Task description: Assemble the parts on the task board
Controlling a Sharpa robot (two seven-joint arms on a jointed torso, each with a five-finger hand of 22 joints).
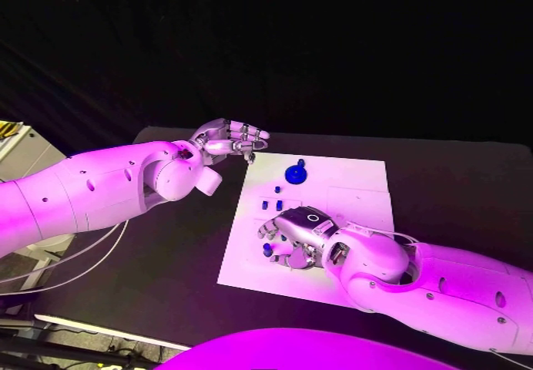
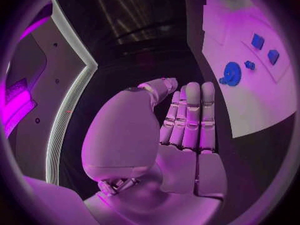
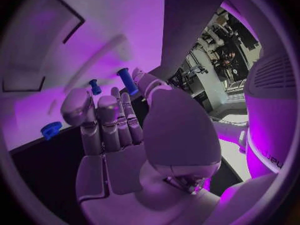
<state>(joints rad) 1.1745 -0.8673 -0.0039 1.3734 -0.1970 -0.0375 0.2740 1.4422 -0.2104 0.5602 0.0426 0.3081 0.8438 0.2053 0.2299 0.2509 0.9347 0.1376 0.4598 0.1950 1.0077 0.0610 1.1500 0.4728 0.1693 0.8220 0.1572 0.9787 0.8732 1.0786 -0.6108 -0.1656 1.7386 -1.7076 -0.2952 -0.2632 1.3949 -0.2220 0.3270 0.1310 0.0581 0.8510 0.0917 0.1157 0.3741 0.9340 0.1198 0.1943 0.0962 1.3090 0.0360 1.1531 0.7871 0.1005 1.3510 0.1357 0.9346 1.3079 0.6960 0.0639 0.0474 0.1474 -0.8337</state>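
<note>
The white task board [image 1: 346, 193] lies mid-table. On its far part lies a blue gear [image 1: 296, 173] [image 2: 232, 73], with a small blue peg [image 1: 278, 189] [image 2: 249, 64] beside it and two blue square pieces [image 1: 272, 206] [image 2: 257, 41] nearer me. My right hand [image 1: 298, 233] [image 3: 119, 120] hovers low over the board's near left part. A ridged blue peg [image 3: 127, 80] stands by its open thumb and fingertips. Another small peg [image 3: 94, 86] stands beyond it, and a blue toothed piece [image 3: 51, 130] lies near the board's edge. My left hand [image 1: 230, 139] [image 2: 187, 120] hangs empty past the board's far left corner, fingers straight.
The black table [image 1: 467, 177] stretches right of the board. A pale cabinet [image 1: 17, 150] stands at the far left, and white cables [image 1: 67, 262] hang below my left arm off the table's left side.
</note>
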